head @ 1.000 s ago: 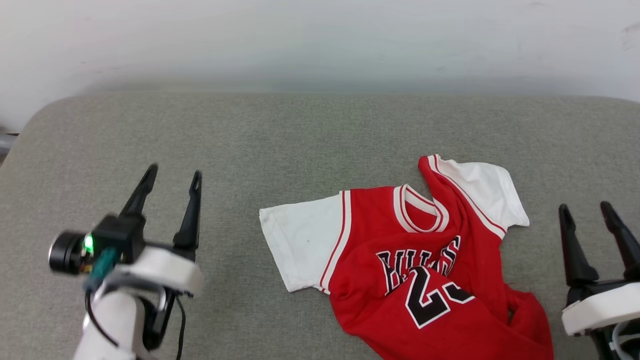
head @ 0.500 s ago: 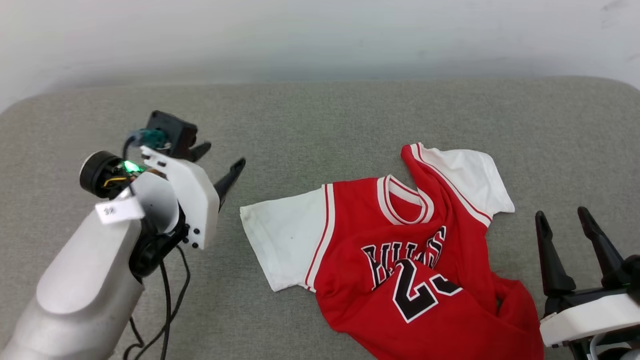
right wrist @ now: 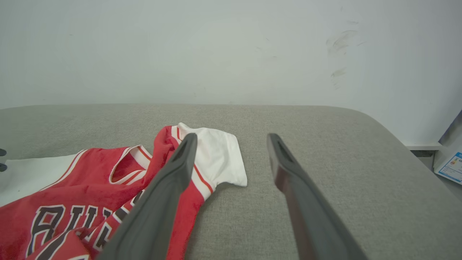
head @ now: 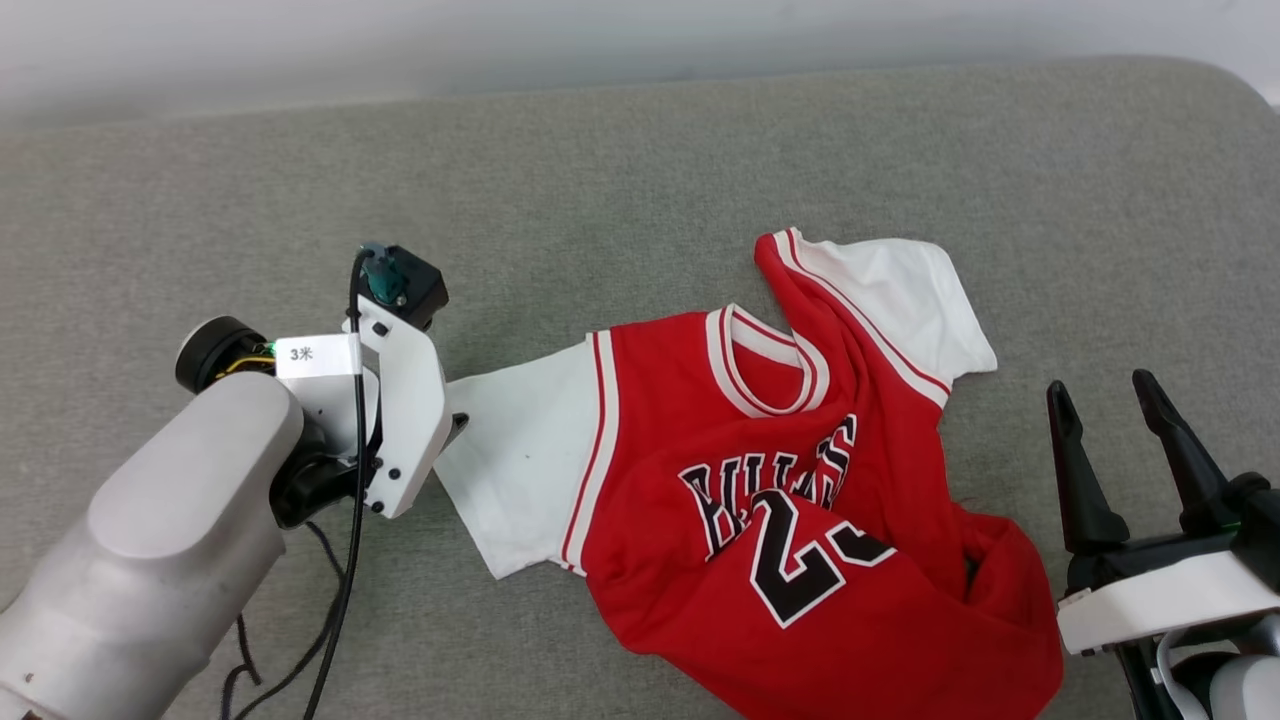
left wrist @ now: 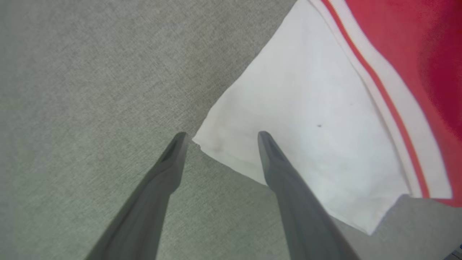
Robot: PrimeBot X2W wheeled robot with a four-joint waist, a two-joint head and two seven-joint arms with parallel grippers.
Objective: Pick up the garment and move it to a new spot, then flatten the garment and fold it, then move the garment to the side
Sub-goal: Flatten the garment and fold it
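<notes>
While rumpled and bunched along its right side, lies chest-up as the garment [head: 800, 480] on the grey padded surface [head: 640, 160], right of middle, with the red hem running off toward the near edge. Shows black lettering and a number on red, with white sleeves out to either side.

Reaches down with the left gripper [left wrist: 222, 134] at the outer corner of the white sleeve [head: 520, 460] nearer the surface's left edge. Straddles that corner with jaws spread wide: one fingertip [left wrist: 173, 159] over bare grey fabric just beside the hem, the other over white cloth. Grips nothing; cannot tell whether touching.

Holds the right gripper [head: 1100, 385] wide and empty near the right edge, just beside the bunched red cloth yet apart from it, pointing toward the far edge. Looks along those fingers toward the other white sleeve [right wrist: 216, 159], ahead and slightly left.
</notes>
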